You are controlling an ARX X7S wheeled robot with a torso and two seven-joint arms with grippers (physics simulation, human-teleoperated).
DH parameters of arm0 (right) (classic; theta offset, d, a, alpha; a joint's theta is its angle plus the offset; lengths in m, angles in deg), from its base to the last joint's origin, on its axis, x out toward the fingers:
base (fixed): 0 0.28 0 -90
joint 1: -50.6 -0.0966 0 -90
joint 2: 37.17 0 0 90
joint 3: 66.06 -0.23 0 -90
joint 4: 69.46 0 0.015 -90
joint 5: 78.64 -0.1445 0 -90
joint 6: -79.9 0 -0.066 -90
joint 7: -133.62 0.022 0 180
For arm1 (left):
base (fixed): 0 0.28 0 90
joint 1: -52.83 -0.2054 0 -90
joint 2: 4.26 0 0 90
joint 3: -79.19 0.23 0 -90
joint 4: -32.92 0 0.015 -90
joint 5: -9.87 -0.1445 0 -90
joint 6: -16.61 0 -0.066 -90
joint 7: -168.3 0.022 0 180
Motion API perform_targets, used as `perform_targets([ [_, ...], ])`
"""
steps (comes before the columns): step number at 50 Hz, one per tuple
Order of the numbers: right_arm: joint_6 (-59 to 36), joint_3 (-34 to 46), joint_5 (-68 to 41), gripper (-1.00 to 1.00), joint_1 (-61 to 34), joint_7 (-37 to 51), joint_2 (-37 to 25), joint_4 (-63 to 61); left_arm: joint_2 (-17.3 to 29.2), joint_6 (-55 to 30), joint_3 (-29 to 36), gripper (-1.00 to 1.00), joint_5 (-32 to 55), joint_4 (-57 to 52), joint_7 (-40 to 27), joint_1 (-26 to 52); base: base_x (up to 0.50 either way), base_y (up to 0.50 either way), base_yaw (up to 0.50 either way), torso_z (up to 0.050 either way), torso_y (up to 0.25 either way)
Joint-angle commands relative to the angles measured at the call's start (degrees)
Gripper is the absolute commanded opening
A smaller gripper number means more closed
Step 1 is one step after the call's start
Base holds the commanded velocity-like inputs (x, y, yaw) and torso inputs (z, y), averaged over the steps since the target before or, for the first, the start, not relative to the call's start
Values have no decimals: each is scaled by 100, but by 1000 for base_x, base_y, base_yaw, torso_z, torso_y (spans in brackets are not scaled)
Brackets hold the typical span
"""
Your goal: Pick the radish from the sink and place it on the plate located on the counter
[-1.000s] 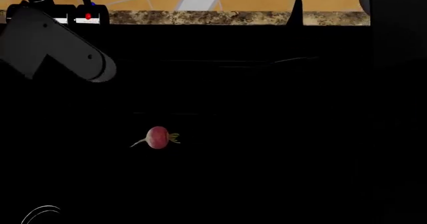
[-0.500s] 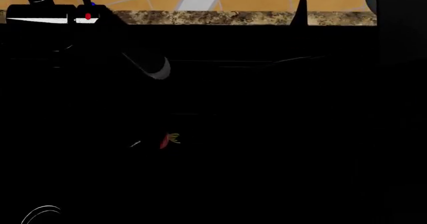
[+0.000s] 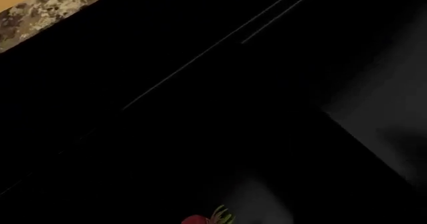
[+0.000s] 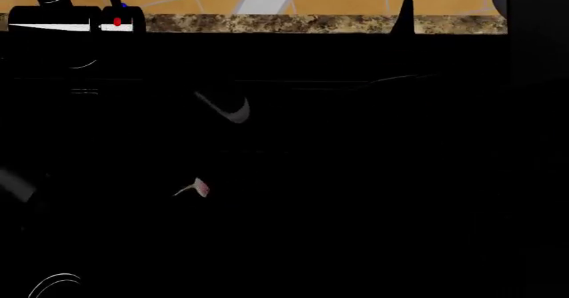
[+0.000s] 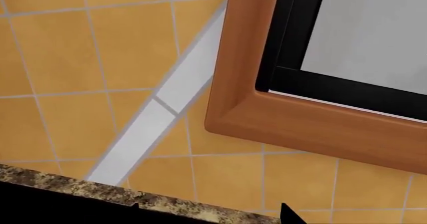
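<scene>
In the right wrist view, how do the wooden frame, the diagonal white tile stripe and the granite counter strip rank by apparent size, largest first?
1. wooden frame
2. white tile stripe
3. counter, only a thin strip in view

This is apparent size only; true sizes are unknown.

No readable text, labels, brands or nos. in any view. Red and blue dots on white-fronted black fixture (image 4: 76,19), upper left of head view: plain colour marks, no lettering. Rest too dark to tell.

Orange tiled wall (image 5: 80,58) (pale diagonal stripe), wood-framed window (image 5: 320,119)
</scene>
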Motion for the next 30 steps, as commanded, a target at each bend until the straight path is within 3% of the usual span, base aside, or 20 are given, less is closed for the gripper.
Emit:
perform_targets([
  [1, 81, 67, 25, 100, 17, 29, 6, 113, -314, 711, 65, 100, -174, 1051, 363, -16, 0, 0, 0, 0, 0],
  [22, 62, 61, -20, 100, 20, 54, -26, 109, -425, 885, 268, 100, -294, 1628, 489, -108, 0, 0, 0, 0, 0],
  [30, 94, 101, -27, 100, 32, 77, -33, 156, -632, 1289, 357, 100, -435, 2432, 721, 25, 0, 0, 0, 0, 0],
])
